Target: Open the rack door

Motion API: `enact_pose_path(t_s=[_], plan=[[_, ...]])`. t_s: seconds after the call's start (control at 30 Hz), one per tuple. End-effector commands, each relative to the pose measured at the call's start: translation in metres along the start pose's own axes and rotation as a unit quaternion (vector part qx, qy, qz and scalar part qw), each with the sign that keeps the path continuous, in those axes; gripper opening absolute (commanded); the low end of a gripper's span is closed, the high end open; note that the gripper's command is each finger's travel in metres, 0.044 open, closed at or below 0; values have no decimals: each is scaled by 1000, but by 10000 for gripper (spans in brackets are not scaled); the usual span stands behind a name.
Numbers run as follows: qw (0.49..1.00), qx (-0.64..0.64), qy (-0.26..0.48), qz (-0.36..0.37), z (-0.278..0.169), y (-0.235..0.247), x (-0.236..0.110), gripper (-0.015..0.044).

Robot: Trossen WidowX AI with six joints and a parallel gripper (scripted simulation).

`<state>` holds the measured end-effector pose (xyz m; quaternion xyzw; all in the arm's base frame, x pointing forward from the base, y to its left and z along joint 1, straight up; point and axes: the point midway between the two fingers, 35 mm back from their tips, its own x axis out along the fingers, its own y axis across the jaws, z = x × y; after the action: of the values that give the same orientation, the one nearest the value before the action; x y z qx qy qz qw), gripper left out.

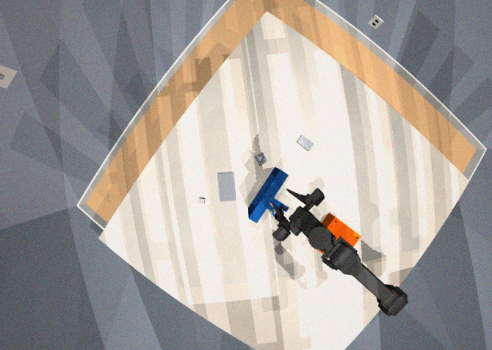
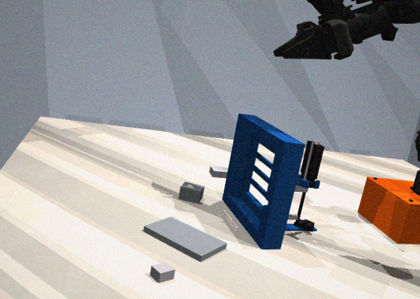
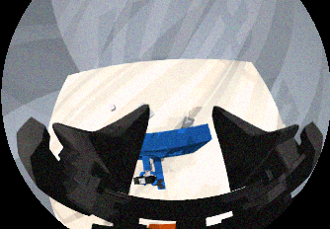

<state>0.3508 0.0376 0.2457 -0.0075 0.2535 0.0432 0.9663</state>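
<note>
The blue rack frame [image 1: 269, 194] [image 2: 287, 173] [image 3: 183, 142] stands upright on the table. Its slatted door [image 2: 265, 161] appears to sit flush in the frame, with no swung-out panel visible. The black upright handle [image 2: 312, 160] [image 3: 144, 180] is on the arm's side of the frame, between blue brackets. In the top view the gripper largely covers it. My gripper [image 1: 280, 197] [image 2: 276, 53] [image 3: 181, 110] is open and empty, high above the rack and touching nothing. In the wrist view the handle lies low, left of centre between the fingers. Its turn angle is hard to tell.
An orange block [image 1: 344, 229] [image 2: 385, 197] is below the arm. Beyond the frame are a grey slab [image 1: 226, 186] [image 2: 185, 237], a small pale box [image 1: 201, 199] [image 2: 162, 272], a dark grey block [image 1: 260, 158] [image 2: 191, 192] and a light block [image 1: 305, 142] [image 2: 217, 172].
</note>
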Motion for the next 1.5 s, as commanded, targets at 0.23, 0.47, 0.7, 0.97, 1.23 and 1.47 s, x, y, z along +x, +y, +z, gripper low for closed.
enact_pose_path(t_s=[0.23, 0.47, 0.7, 0.97, 1.23, 1.47], plan=[[984, -24, 177, 26, -40, 23, 20, 282], [956, -42, 289, 37, -67, 36, 21, 282], [914, -62, 398, 44, -91, 47, 14, 282], [865, -82, 493, 46, -108, 56, 3, 282], [865, -82, 493, 46, -114, 56, 7, 282], [865, -82, 493, 46, -124, 56, 14, 282]])
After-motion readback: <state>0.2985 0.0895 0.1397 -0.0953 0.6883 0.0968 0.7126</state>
